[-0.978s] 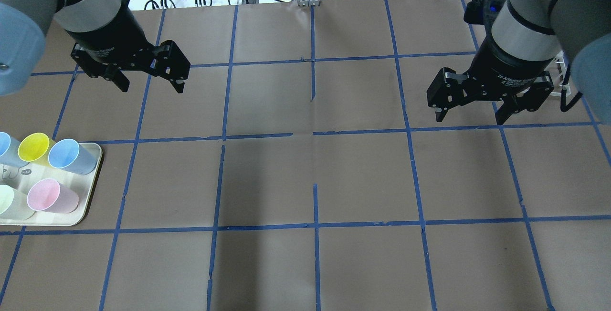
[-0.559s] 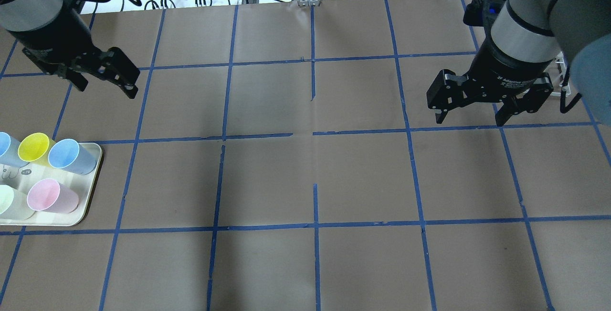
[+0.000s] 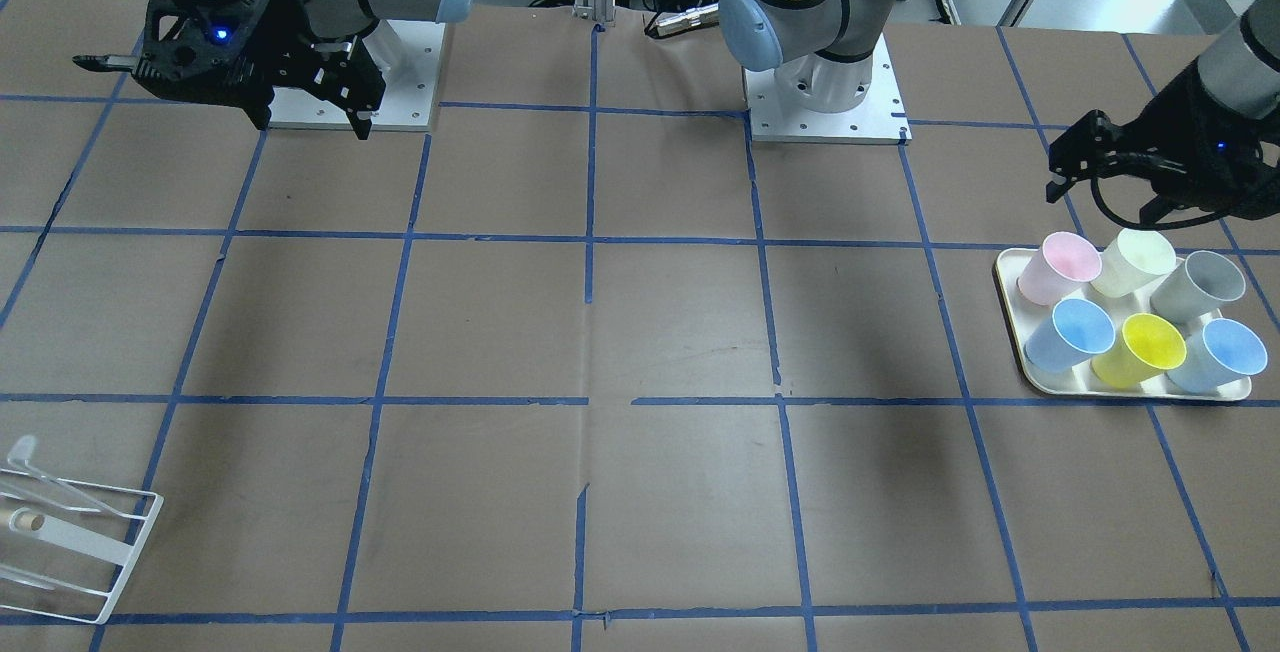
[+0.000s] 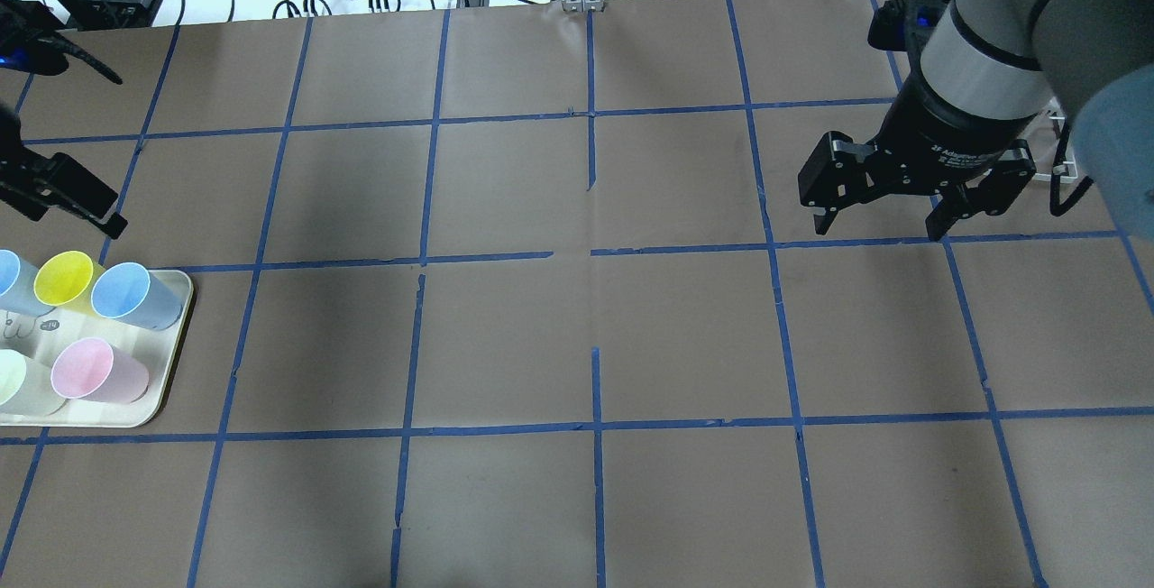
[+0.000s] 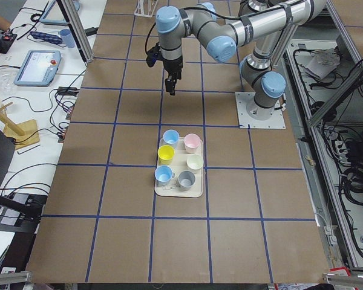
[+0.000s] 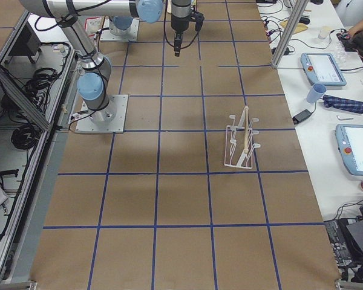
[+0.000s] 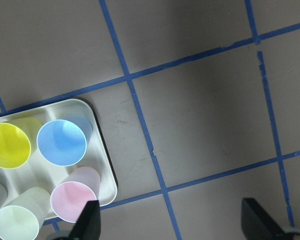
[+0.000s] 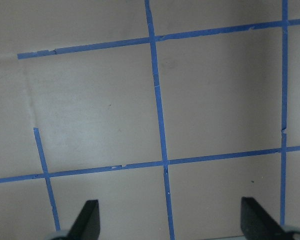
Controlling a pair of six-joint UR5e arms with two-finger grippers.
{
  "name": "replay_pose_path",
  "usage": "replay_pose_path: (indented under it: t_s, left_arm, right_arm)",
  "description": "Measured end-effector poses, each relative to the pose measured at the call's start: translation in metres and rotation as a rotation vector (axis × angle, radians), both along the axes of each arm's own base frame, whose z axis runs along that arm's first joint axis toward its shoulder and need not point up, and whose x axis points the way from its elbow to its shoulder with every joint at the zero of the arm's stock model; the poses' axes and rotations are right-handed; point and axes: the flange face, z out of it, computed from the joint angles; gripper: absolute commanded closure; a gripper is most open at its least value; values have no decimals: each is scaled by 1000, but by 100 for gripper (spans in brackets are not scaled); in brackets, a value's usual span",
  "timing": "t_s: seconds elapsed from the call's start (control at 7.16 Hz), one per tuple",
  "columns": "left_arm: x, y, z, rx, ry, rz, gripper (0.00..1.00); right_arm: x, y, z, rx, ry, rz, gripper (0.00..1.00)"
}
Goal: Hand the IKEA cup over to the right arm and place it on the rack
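**Mind you don't grab the wrong cup**

On the left, your left gripper hangs high up, its two fingers spread wide with nothing in them. Near it, six plastic cups stand packed close on the cream rectangular tray. You could bump a neighbour or grab the wrong one, because the pale green cup looks a lot like the plain pale grey plastic cup you want. That cup looks smooth and might slip when you pass it across. On the right, the right gripper is wide open and empty too. The small white wire rack has thin rods, so a hard push could tip it.

The grey cup stands upright in a tray corner on the robot's side, just beside the pale green cup. The left gripper is near the tray but not over that cup. The right gripper is well apart from it.
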Motion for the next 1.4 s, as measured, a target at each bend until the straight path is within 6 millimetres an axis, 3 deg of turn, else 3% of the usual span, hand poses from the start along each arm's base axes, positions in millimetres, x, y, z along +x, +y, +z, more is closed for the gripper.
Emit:
replay_pose_path:
  t_s: [0.42, 0.7, 0.98, 1.26, 1.4]
  left_arm:
    - [120, 10, -43, -52, -31, 9, 0]
    - [191, 18, -80, -73, -44, -19, 0]
    - [259, 30, -122, -80, -46, -57, 0]
    - [307, 43, -163, -71, -28, -65, 0]
    - [322, 45, -181, -64, -16, -72, 0]
  right_arm:
    - [2, -5, 1, -10, -43, 0, 0]
    - [11, -31, -4, -63, -282, 10, 0]
    - [3, -54, 0, -139, -617, -3, 0]
    - [7, -61, 11, -193, -926, -30, 0]
    - [11, -59, 1, -205, -1046, -23, 0]
